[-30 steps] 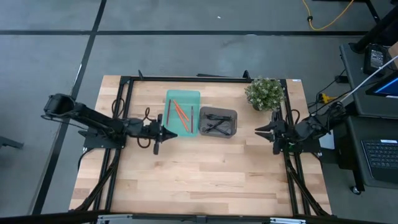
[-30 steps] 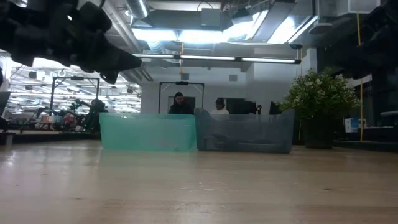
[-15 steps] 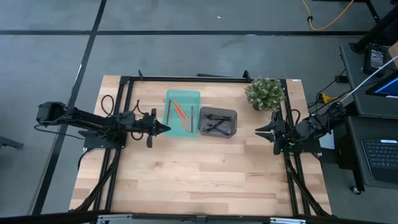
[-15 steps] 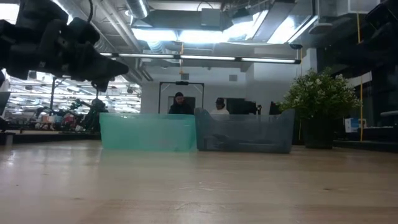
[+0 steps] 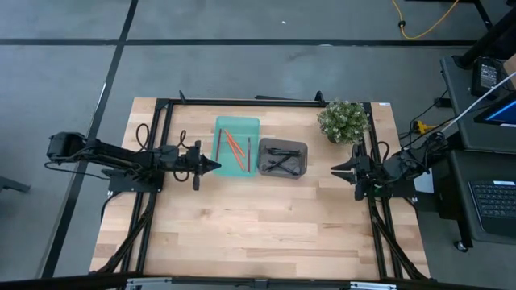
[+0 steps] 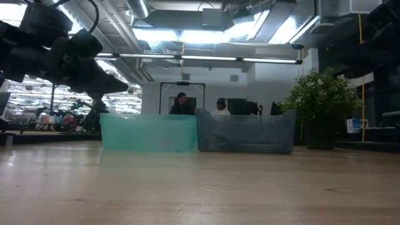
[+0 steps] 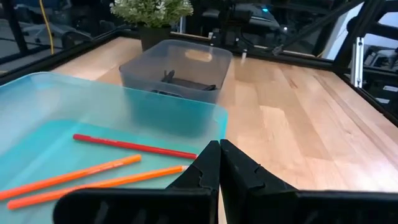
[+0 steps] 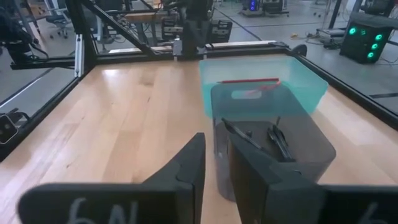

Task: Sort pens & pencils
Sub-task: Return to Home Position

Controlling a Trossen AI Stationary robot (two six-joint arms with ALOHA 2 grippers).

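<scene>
At the middle of the tabletop's [image 5: 258,229] far edge stand two trays, side by side and touching: a teal tray [image 5: 237,120] on the left, a grey tray [image 5: 283,142] on the right.

Left arm [image 6: 59,53]: stretched level from the left edge towards the trays and held clear above the wood. The left gripper [image 5: 211,167] points at the teal tray and stops just beside its left wall. Its fingers [image 7: 205,171] are pressed together with nothing between them.

Right arm: folded at the right edge. The right gripper [image 5: 335,170] faces the grey tray and is well apart from it. Its fingers [image 8: 189,165] are parted by a narrow gap and hold nothing.

Task items: all are in the trays.
- The teal tray holds a red pencil [image 7: 134,146] nearest the grey tray.
- It also holds two orange pencils [image 7: 93,180] lying close together.
- A fourth reddish stick [image 5: 218,150] lies along its left wall.
- The grey tray holds the black pens [image 8: 273,137], loosely crossed.

Writing: pale handwritten marks [image 8: 93,211] on the right gripper's body look like "6N". They are partly cut off by the frame.

A potted plant [image 5: 343,121] stands at the far right corner.
</scene>
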